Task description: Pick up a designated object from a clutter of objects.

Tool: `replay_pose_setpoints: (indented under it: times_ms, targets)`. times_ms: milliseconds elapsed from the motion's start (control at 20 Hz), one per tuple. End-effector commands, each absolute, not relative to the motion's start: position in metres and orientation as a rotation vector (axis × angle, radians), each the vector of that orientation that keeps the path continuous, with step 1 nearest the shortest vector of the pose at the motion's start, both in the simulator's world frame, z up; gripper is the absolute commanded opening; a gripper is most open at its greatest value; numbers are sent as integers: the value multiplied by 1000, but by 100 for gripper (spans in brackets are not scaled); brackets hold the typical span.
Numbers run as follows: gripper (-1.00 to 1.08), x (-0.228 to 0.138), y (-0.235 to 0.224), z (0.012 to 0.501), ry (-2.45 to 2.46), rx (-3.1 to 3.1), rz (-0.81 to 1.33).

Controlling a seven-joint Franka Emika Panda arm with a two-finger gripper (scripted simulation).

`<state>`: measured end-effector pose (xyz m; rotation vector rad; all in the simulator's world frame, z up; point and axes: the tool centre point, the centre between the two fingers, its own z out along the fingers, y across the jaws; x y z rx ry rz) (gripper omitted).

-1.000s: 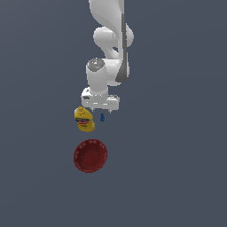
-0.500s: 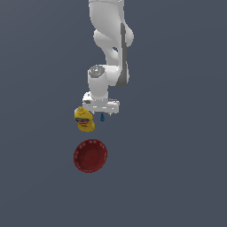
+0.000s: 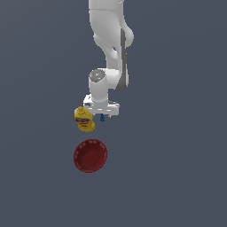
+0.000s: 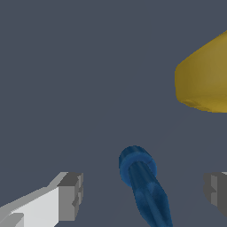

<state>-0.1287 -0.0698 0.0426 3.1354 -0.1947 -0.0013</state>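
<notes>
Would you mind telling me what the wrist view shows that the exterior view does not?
Only the wrist view shows the two grey fingertips spread apart with the blue item lying between them, untouched, and its wider rounded end. Only the exterior view shows the red bowl, the white arm above, and the bottle's red label. Both share the blue item, the yellow bottle beside it, and the gripper.

Flat, even, fairly dim simulator light falls from above on a uniform grey ground, casting no distinct shadows or glare, while edges look soft and slightly pixelated.
</notes>
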Motion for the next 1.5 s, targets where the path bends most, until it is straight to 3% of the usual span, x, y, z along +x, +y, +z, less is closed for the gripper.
replay_pose_setpoints:
  times_ms: [0, 800, 1450]
  targets:
    - [-100, -128, -70, 43, -195, 3136, 0]
    - [-100, -127, -67, 50, -195, 3136, 0]
    - [-100, -118, -43, 116, -196, 3133, 0]
